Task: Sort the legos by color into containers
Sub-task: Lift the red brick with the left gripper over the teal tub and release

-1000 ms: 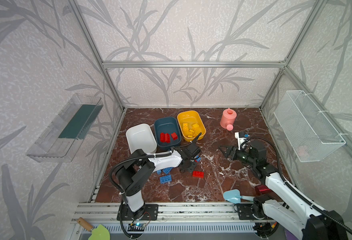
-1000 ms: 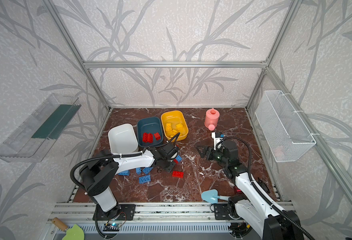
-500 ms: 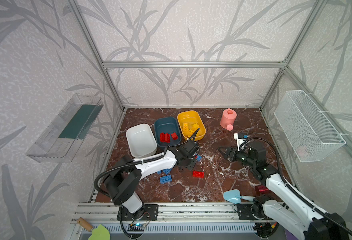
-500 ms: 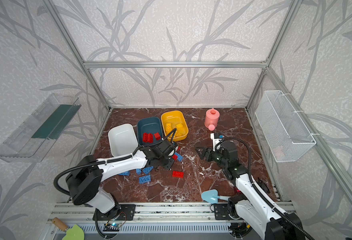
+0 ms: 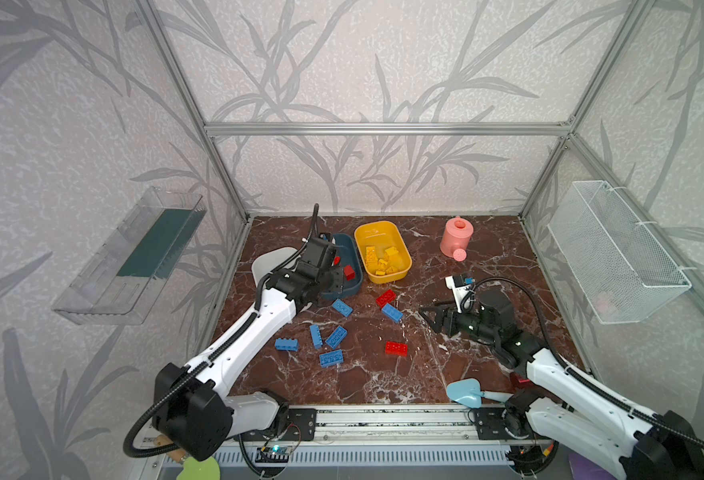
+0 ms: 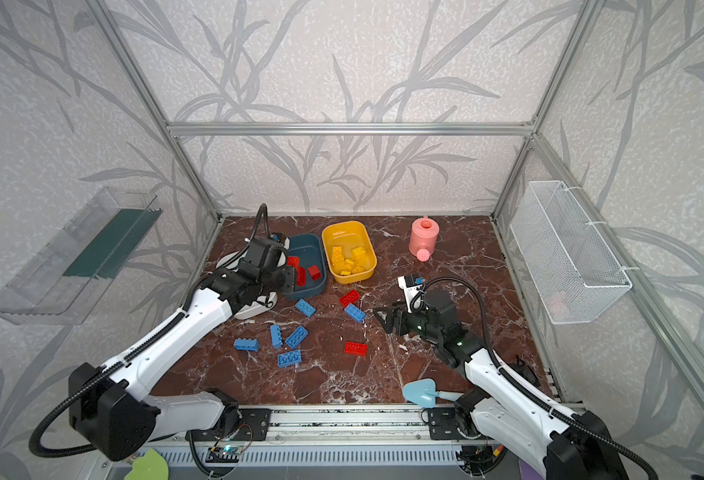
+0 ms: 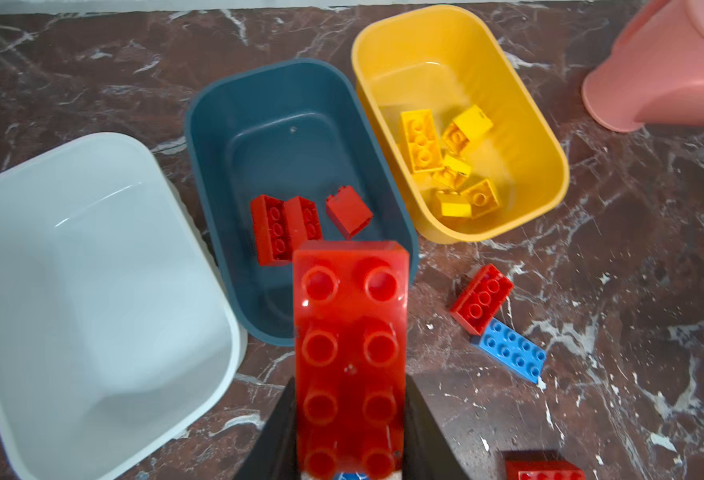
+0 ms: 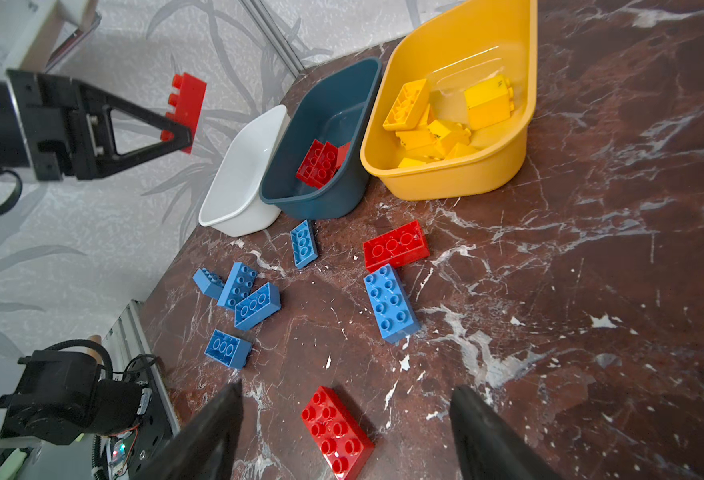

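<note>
Brown marble desk (image 5: 466, 374), leaf-pattern walls (image 5: 342, 62). Centre-left in a top view sits the white tub (image 5: 269, 262), nothing in it. Next, left hand (image 7: 349, 428) clamps a red 2x4 brick (image 7: 350, 316), studs to camera, in the air at the near rim of the teal tub (image 7: 292, 141), which holds three red bricks (image 7: 284, 228). Looks like the drop-off step: carry on over the tub, then let go. The yellow tub (image 7: 541, 137) has the yellow bricks (image 7: 446, 162). Mid-frame, six blue bricks (image 5: 336, 336) and some red ones (image 5: 396, 348) lie loose on the desk. Centre-right, right hand (image 5: 429, 319) is wide and empty.
</note>
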### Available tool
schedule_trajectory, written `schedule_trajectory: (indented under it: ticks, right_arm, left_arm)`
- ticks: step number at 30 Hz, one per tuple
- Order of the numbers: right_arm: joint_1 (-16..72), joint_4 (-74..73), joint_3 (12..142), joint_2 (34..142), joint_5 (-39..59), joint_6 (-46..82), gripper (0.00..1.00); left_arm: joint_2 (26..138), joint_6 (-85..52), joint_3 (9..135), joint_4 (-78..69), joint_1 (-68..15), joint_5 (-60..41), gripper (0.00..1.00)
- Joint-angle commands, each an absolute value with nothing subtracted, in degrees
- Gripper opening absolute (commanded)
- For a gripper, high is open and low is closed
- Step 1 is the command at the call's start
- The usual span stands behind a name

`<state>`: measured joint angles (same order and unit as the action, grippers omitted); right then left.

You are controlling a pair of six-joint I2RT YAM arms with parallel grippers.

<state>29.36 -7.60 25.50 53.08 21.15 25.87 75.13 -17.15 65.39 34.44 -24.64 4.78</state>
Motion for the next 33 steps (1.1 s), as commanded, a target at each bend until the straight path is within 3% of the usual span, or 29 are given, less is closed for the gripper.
schedule_trajectory:
  ticks: [1, 11, 18, 24, 33]
  right_arm:
    - [30.30, -9.71, 24.79, 53.57, 19.84, 25.26, 0.79]
    - [31.98, -10.72, 24.59, 54.85, 19.45, 25.58, 0.78]
    - [32.80, -10.14, 25.17, 55.96, 19.08, 24.65, 0.79]
    - [34.84, -5.11, 27.92, 57.63, 16.66, 22.00, 0.81]
    - [40.90, -1.52, 33.22, 65.45, 16.59, 15.09, 0.95]
  left_arm:
    - [80.88, -15.43, 69.69, 37.02, -20.83, 2.39, 0.28]
    - [102.14, -13.56, 87.38, 41.43, -16.56, -1.41, 0.28]
    - [108.93, -12.81, 91.29, 42.29, -15.82, -3.39, 0.28]
    - [108.90, -13.64, 89.73, 41.73, -14.98, -3.43, 0.54]
    - [94.66, -15.72, 84.21, 42.73, -14.85, -7.83, 0.67]
